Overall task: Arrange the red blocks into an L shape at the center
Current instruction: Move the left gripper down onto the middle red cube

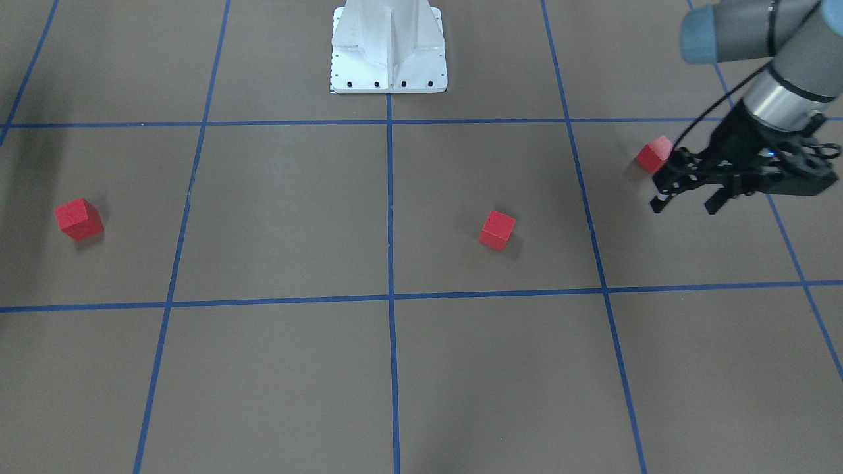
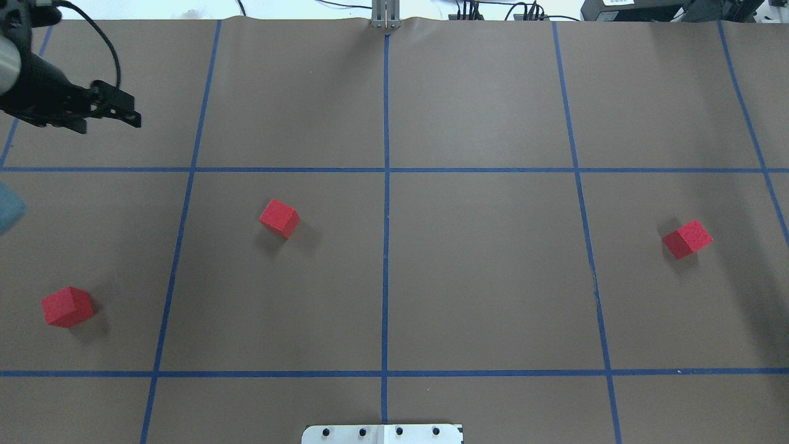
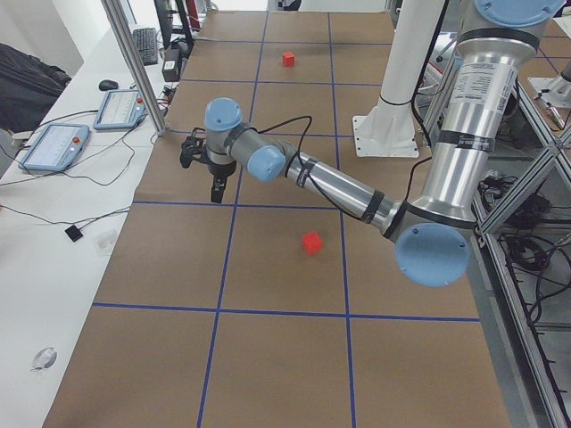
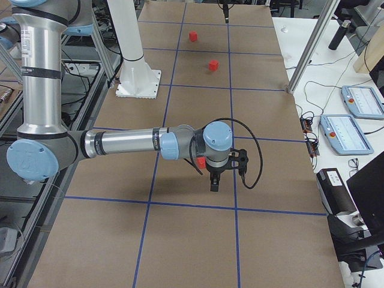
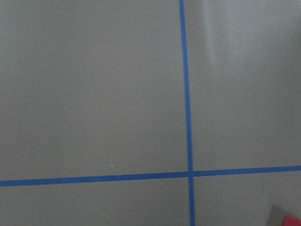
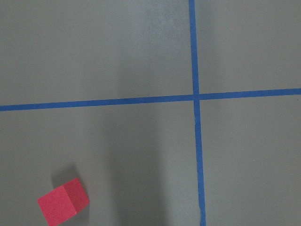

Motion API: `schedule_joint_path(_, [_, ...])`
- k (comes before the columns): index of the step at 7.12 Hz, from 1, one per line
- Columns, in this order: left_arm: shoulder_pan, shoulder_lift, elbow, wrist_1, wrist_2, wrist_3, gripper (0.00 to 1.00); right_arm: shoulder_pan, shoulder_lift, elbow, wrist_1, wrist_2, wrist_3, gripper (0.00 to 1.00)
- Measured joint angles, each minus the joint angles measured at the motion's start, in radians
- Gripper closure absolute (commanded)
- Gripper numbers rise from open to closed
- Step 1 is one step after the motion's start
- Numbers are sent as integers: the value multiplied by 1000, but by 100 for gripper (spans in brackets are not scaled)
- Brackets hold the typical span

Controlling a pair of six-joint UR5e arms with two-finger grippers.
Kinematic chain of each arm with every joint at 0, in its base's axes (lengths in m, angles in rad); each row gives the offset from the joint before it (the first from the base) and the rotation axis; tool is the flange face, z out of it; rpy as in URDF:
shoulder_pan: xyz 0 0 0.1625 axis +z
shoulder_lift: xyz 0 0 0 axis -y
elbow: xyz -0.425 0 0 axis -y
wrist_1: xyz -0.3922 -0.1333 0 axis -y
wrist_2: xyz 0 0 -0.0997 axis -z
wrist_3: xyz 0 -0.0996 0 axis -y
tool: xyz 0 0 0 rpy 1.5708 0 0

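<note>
Front, left gripper [image 1: 683, 205]: released, fingers spread with nothing between them, held above the surface [image 1: 276, 217].
Front, blocks: the left block [image 1: 654, 153] is partly hidden behind that gripper. The middle block [image 1: 497, 230] sits alone inside a grid square. The right block [image 1: 79, 218] is well apart at the other side.
Overhead, blocks: left block [image 2: 67, 306], middle block [image 2: 280, 217] and right block [image 2: 686, 238] lie separately in one row of squares. None is at the center [image 2: 386, 169], and the middle block is the nearest to it.
Left side: the left gripper [image 3: 215, 189] points down over the surface. The left block [image 3: 310, 242] and right block [image 3: 288, 59] show.
Right side, right gripper [image 4: 214, 180]: points down. I cannot tell whether it is spread or clenched. The right block [image 4: 201, 162] peeks from behind its wrist.
Left wrist: bare surface and a tape crossing [image 5: 190, 173].
Right wrist: the right block [image 6: 63, 201] rests on the surface, apart from another tape crossing [image 6: 195, 97].
</note>
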Motion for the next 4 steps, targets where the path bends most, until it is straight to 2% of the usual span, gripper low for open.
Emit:
schedule_joint_path(2, [210, -51, -12, -2, 182, -121, 3, -5, 0, -4, 0, -1, -1, 1])
schedule_joint_path(4, [339, -81, -1, -4, 271, -8, 3, -7, -1, -5, 0, -1, -2, 1])
